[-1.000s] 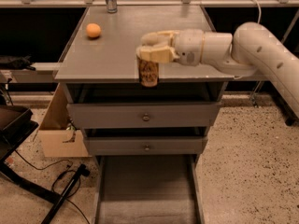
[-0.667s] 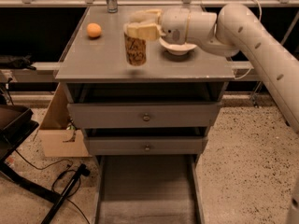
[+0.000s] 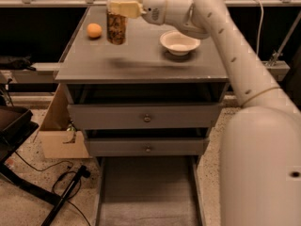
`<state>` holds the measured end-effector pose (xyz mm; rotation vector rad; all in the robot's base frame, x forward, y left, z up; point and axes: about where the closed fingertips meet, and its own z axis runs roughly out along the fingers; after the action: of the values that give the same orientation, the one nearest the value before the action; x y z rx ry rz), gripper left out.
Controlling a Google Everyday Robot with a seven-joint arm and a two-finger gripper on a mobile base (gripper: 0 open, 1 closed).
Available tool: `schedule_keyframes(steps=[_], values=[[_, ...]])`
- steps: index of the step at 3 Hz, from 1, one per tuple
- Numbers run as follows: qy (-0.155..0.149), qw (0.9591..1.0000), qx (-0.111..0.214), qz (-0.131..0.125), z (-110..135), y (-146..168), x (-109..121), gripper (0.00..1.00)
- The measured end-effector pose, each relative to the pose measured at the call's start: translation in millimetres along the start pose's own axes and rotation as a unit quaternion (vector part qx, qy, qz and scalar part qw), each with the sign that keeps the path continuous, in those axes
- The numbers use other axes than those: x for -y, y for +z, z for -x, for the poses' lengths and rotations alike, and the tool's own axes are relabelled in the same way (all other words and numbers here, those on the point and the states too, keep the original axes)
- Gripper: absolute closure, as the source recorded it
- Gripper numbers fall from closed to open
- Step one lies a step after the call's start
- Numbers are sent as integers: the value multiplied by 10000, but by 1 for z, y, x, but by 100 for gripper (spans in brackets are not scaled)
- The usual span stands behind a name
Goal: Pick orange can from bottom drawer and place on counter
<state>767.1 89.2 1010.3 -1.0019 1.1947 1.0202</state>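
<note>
Nearest the camera, the bottom drawer point(image 3: 146, 197) is pulled out with its dark floor showing and no can on it, so the job now is placing rather than picking. Above it the two upper drawers point(image 3: 147, 118) are shut, and over them lies the counter point(image 3: 141, 62), with a broad bare stretch along its front edge. Further back, the white bowl point(image 3: 179, 42) sits right of centre and the orange fruit point(image 3: 94, 30) towards the left edge. The orange can point(image 3: 116, 28) stands upright between them, near the fruit and well apart from the bowl. The gripper point(image 3: 117, 3) reaches in from the right on the end of the long arm point(image 3: 225, 36), and its cream fingers point(image 3: 123, 7) are clamped on the can's top rim. I cannot tell whether the can's base rests on the surface or hangs just above it, so the sound course is to lower it straight down, slowly, until it seats flat, and only then part the fingers. The grip is high on a tall, narrow can, so any sideways pull on release would likely tip it. The fingers should therefore spread evenly, and the gripper should rise straight up before it draws off to the right. It must rise high enough to pass over the bowl, and drift towards the fruit should be avoided, since a nudge could roll it off the left edge.
</note>
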Motion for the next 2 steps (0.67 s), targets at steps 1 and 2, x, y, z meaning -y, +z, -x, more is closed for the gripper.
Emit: schedule_keyframes(steps=[1, 2], values=[[612, 9980, 14, 145, -41, 28, 22, 100], [1202, 9916, -450, 174, -95, 47, 33, 100]])
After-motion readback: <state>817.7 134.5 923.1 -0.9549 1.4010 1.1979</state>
